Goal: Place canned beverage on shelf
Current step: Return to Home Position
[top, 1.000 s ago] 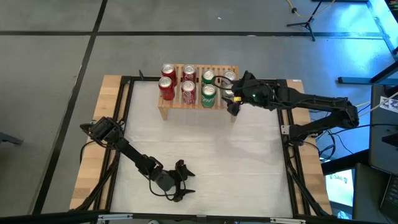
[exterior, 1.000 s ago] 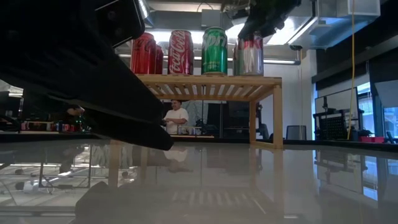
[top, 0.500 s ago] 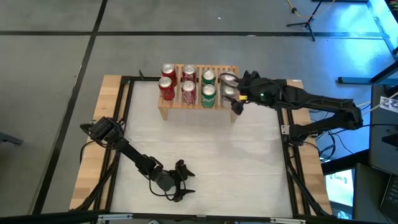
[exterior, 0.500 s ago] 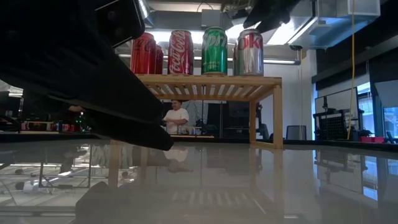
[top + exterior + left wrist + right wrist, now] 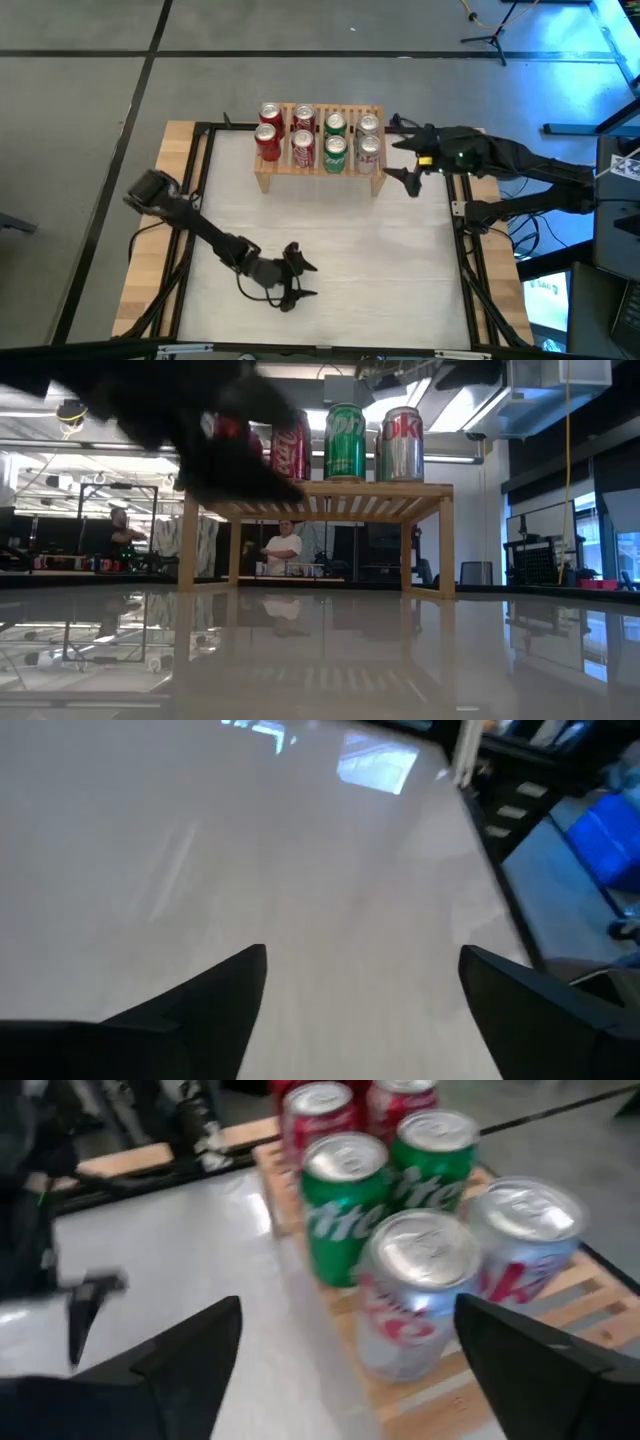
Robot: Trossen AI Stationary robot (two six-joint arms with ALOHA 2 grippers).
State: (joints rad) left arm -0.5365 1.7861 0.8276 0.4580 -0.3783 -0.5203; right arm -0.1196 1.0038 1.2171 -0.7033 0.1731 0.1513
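Table (image 5: 350, 235) carrying shelf (image 5: 340, 488) at 12 o'clock edge. Shelf holding eight cans, two rows, top looking full. Right gripper (image 5: 397, 149) hovering just beside shelf at 3 o'clock, jaws wide, gripping nothing. Left gripper (image 5: 303, 280) rising near 6 o'clock, jaws wide. Silver soda can (image 5: 368, 149) standing upright in front row, 3 o'clock end, lining up with second silver can (image 5: 368, 124) behind. Placement appearing done. Nothing seeming to block arm's way clear.

Closest to the right gripper (image 5: 348, 1302), which is black, stand two silver cans (image 5: 425, 1295) with red lettering; beyond them are two green cans (image 5: 350, 1200) with white lettering; farthest from it are red cans (image 5: 318, 1110) with white script; the shelf (image 5: 455, 1402) beneath is pale wood in parallel slats; the table (image 5: 200, 1250) beside that gripper is glossy white; the left gripper (image 5: 303, 280) is black, over the same white.
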